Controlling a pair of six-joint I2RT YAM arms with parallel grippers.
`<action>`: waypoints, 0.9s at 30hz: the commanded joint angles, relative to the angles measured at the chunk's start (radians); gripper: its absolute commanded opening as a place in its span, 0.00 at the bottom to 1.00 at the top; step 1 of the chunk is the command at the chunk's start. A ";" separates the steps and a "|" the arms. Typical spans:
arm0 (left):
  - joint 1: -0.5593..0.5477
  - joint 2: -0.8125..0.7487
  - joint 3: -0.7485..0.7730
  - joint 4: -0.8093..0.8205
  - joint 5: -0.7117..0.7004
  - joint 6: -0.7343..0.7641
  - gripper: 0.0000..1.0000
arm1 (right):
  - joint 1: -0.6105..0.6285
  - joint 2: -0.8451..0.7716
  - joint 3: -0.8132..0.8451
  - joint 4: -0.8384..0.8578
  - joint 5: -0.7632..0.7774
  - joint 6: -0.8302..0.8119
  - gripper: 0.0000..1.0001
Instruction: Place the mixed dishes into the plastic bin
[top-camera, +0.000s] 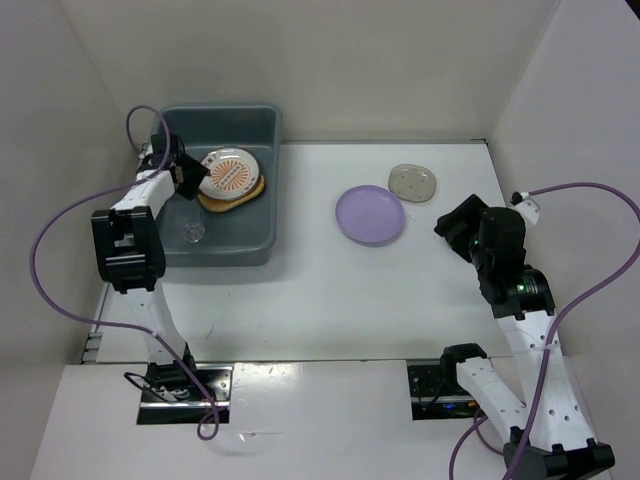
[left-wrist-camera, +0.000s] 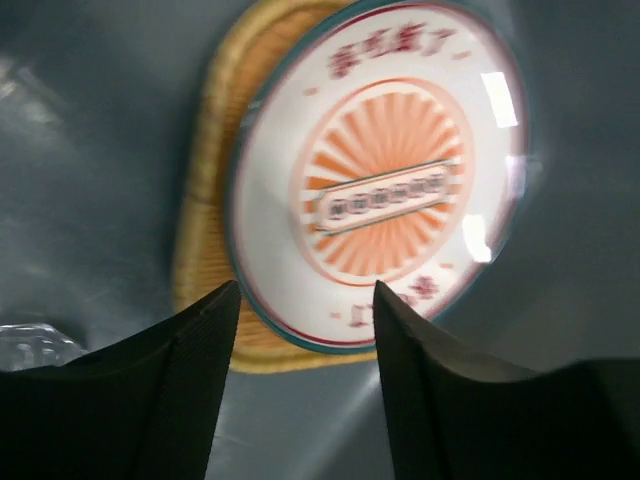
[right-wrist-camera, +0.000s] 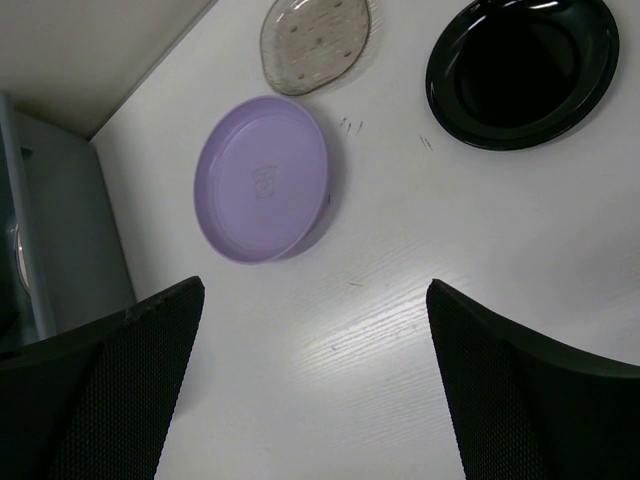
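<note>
The grey-blue plastic bin (top-camera: 222, 109) stands at the back left. In it the orange-and-white patterned plate (top-camera: 228, 172) (left-wrist-camera: 385, 190) rests on the tan woven plate (top-camera: 238, 197) (left-wrist-camera: 205, 250), with a clear glass cup (top-camera: 193, 232) (left-wrist-camera: 30, 345) beside them. My left gripper (top-camera: 185, 176) (left-wrist-camera: 306, 290) hangs open just above the patterned plate's edge, holding nothing. On the table lie the lavender plate (top-camera: 370, 214) (right-wrist-camera: 262, 180), the translucent dish (top-camera: 412, 182) (right-wrist-camera: 315, 40) and the black dish (right-wrist-camera: 520, 65). My right gripper (top-camera: 455, 226) (right-wrist-camera: 315, 290) is open above bare table, near the lavender plate.
White walls close the table in on the left, back and right. The black dish is hidden under my right arm in the top view. The bin's wall (right-wrist-camera: 50, 230) shows at the left of the right wrist view.
</note>
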 joint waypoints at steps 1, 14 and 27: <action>0.001 -0.141 0.059 0.097 0.052 0.017 0.64 | 0.009 0.008 0.003 0.000 0.004 -0.003 0.97; -0.499 -0.123 0.456 -0.069 0.265 0.396 0.86 | 0.009 0.008 -0.006 0.009 -0.014 -0.012 0.97; -0.667 0.104 0.364 -0.029 0.077 0.443 0.86 | 0.009 0.008 -0.006 0.009 -0.014 -0.012 0.97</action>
